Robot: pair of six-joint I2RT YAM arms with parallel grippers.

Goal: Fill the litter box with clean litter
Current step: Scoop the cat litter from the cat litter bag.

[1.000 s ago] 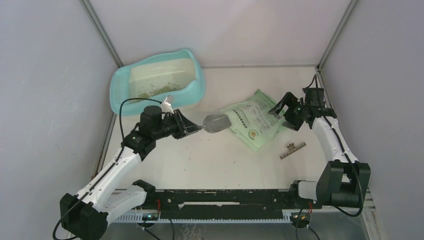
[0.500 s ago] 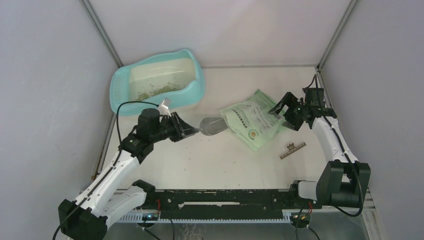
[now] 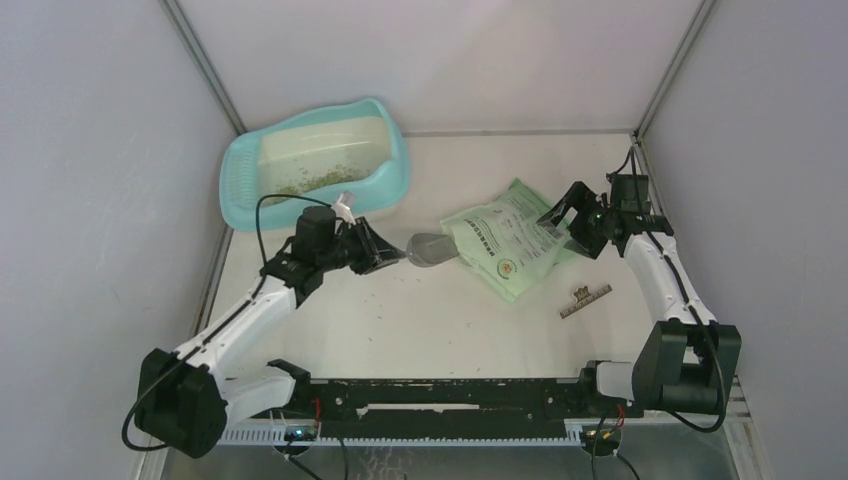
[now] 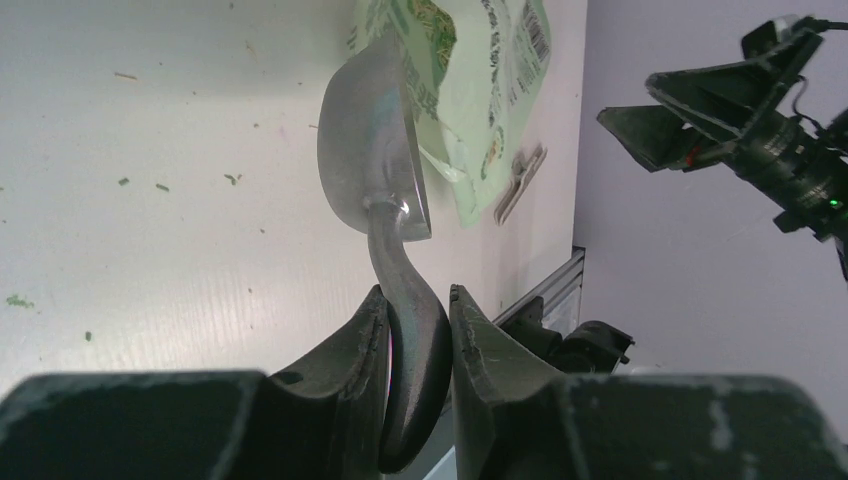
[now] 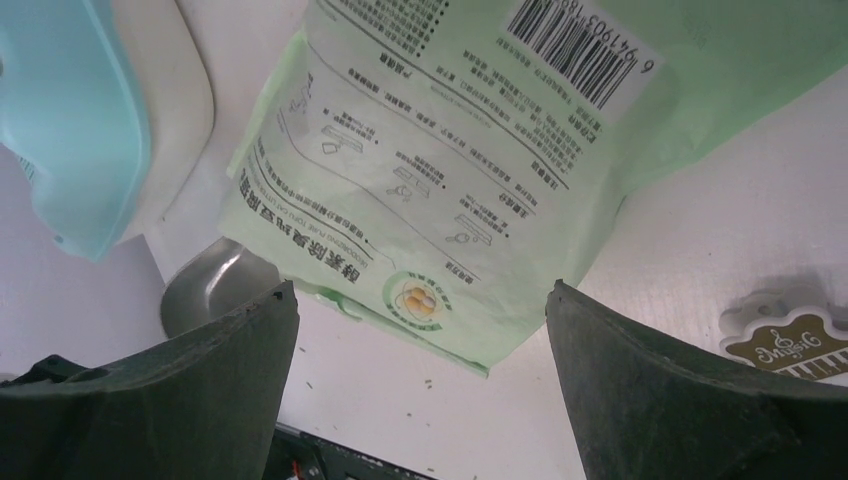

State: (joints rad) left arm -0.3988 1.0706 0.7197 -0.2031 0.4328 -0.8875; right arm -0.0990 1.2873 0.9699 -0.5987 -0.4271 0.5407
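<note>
The turquoise litter box (image 3: 232,185) stands at the back left, with a thin patch of green-beige litter (image 3: 318,178) on its cream floor. My left gripper (image 3: 385,257) is shut on the dark handle of the grey metal scoop (image 3: 432,248). In the left wrist view the handle sits between the jaws of the gripper (image 4: 418,300), and the scoop bowl (image 4: 368,140) touches the open edge of the green bag (image 4: 470,80). My right gripper (image 3: 570,225) is open and empty above the bag's (image 3: 508,240) right end. The right wrist view shows the bag (image 5: 470,160) beyond its gripper (image 5: 420,300).
A small brown clip (image 3: 585,298) lies on the table in front of the bag, to its right. Loose granules (image 3: 385,300) are scattered on the white table near the scoop. Grey walls close in on both sides. The black rail runs along the near edge.
My left arm came down a little, and the scoop bowl is still at the bag's open edge. The right arm has not moved.
</note>
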